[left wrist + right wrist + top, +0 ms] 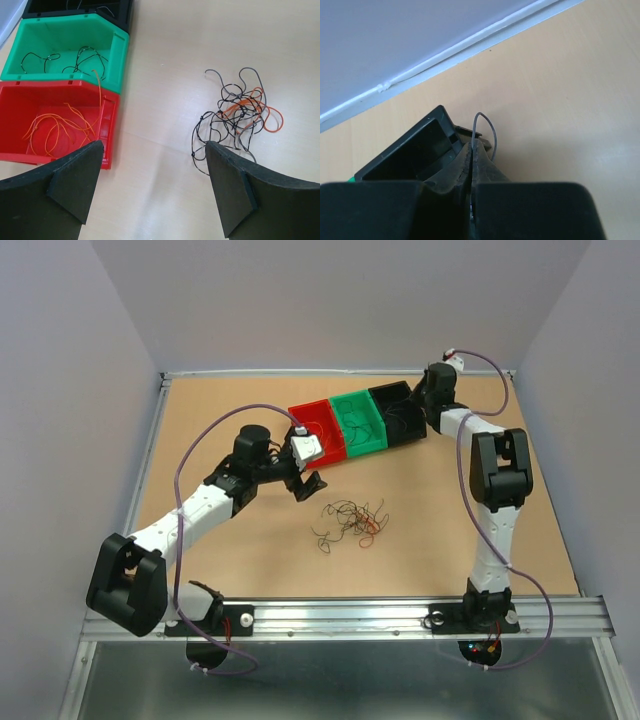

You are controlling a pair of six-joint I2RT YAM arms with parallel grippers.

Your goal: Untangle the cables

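The cables (350, 523) lie as a wiry clump of black and red-orange wires on the table's middle; they also show in the left wrist view (240, 115). My left gripper (305, 485) is open and empty, hovering left of the clump, which lies by its right finger (235, 195). My right gripper (420, 408) is over the black bin (400, 415). In the right wrist view it (472, 144) is shut on a thin dark wire (491, 131) that loops out above the fingertips.
A red bin (318, 430), a green bin (360, 420) and the black bin stand in a row at the back. The red bin (107, 130) holds orange wires (55, 130), the green bin (117, 60) dark ones (85, 57). Raised table edges run all round.
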